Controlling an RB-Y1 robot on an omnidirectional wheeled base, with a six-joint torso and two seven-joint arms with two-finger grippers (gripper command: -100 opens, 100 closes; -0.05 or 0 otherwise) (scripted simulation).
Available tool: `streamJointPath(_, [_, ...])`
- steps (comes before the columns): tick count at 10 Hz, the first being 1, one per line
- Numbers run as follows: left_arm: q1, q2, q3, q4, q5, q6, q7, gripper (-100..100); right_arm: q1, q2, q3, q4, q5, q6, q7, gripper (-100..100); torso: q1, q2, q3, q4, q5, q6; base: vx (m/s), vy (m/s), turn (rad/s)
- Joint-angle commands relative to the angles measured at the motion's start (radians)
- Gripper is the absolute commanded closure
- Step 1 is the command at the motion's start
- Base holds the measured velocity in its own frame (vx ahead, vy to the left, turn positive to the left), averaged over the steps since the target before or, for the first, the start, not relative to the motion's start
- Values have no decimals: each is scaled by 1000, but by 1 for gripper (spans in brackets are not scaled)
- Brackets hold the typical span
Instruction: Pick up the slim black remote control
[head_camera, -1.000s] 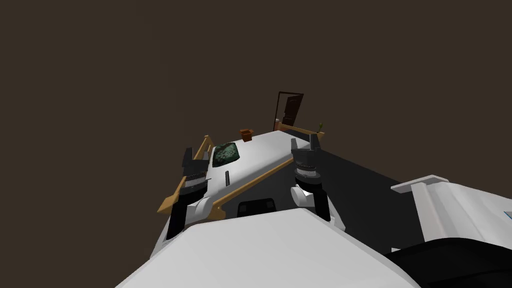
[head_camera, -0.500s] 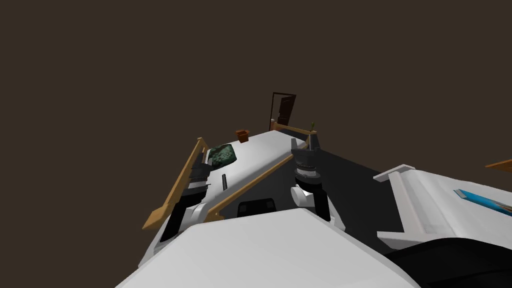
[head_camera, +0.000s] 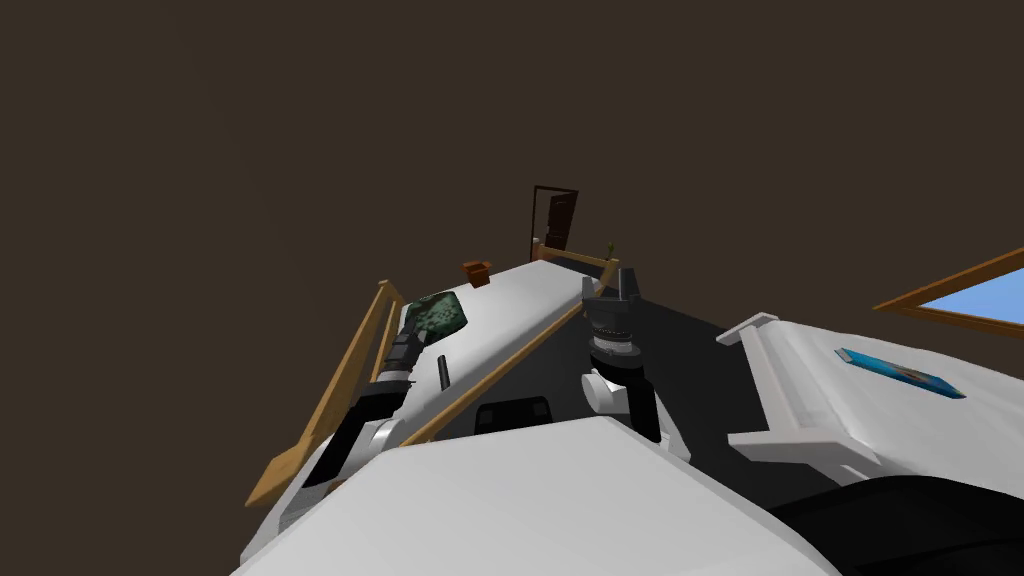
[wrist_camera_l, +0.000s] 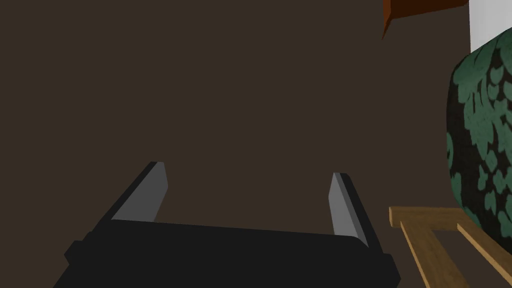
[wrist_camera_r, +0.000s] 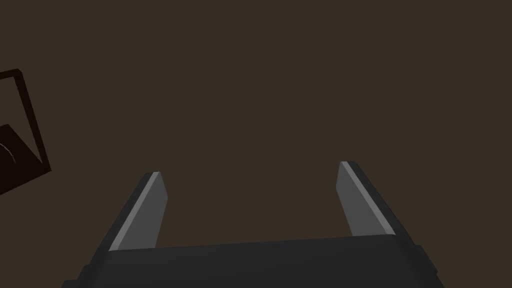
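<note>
Slim black remote control (head_camera: 442, 372) lies flat on a long white surface (head_camera: 510, 310) edged with light wooden rails (head_camera: 335, 395), left of centre in the head view. It sits below a dark cushion with a green leaf pattern (head_camera: 437, 314) and just right of the left forearm, and nothing grips it. Left end effector (wrist_camera_l: 247, 170): both blades spread wide, nothing between them, a flat dark brown wall beyond; the cushion and a wooden rail corner show at the right edge of its wrist view. Right end effector (head_camera: 611, 288) is held up right of centre, over the surface's right rail; its wrist view shows the blades wide apart and empty. A small reddish-brown box (head_camera: 476, 271) stands at the surface's far end. A dark brown door (head_camera: 553, 222) is above it. A flat blue book (head_camera: 900, 372) rests on white furniture (head_camera: 800, 400) at the right.
</note>
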Motion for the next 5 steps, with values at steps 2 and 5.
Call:
streamJointPath(2, [49,65,-10,47,22,78,-58,-100,0,0,0,0,0,0,0,0,0,0,0,0,0,0,25,41,-180])
streamJointPath(5, [80,121,-13,78,43,147,-94,-100,0,0,0,0,0,0,0,0,0,0,0,0,0,0,25,36,-164])
